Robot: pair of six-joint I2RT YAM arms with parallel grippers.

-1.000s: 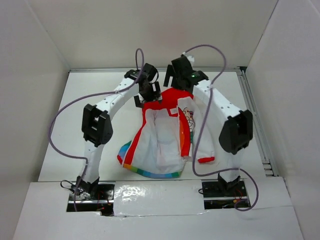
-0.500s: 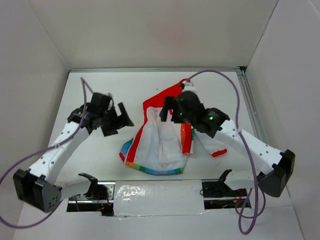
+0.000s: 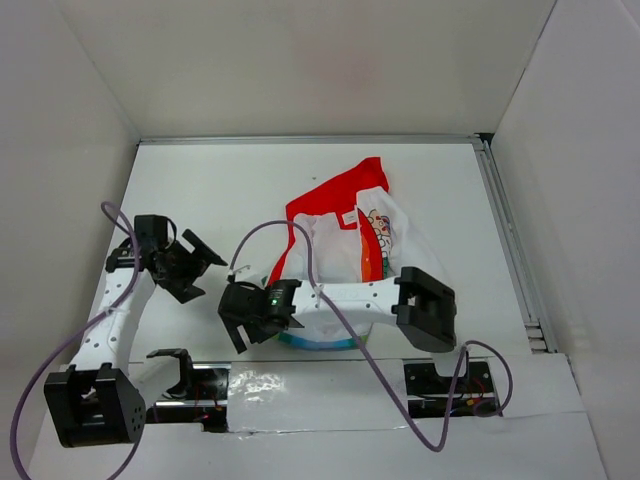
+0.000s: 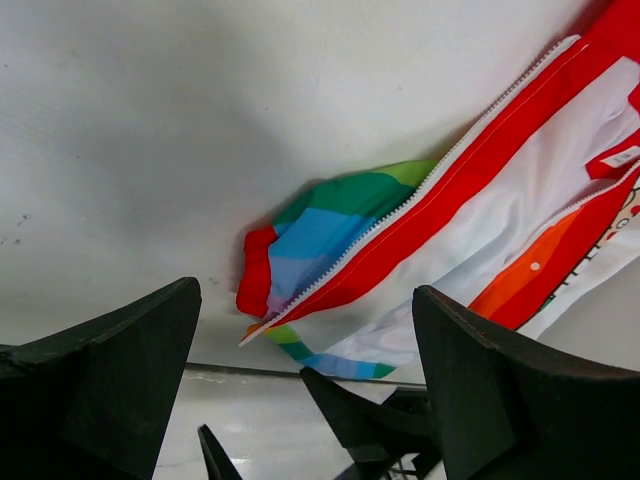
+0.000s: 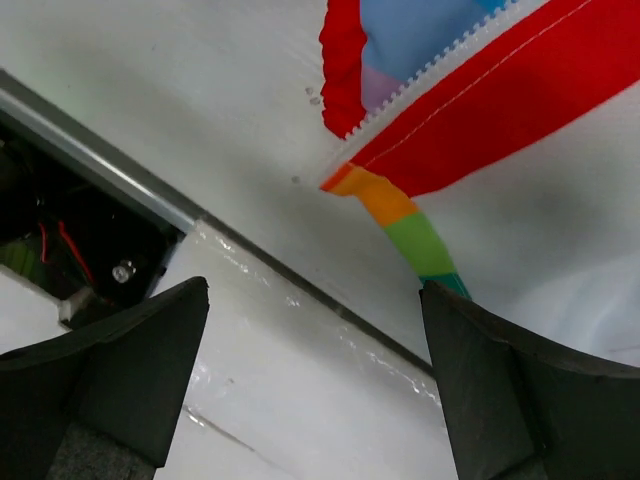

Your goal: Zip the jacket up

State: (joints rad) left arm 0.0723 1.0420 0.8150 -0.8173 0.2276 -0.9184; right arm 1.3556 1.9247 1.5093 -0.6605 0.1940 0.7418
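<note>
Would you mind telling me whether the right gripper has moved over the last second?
Yes. The right gripper swung away from the far rail, back toward the near edge and leftward. It is now at the rainbow hem of the jacket, jaws open.

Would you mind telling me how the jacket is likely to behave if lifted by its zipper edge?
Probably floppy: the jacket lies rumpled with its front open, so it would likely sag from a single pinch. It looks thin and light, so a push may bunch it rather than slide it whole.
</note>
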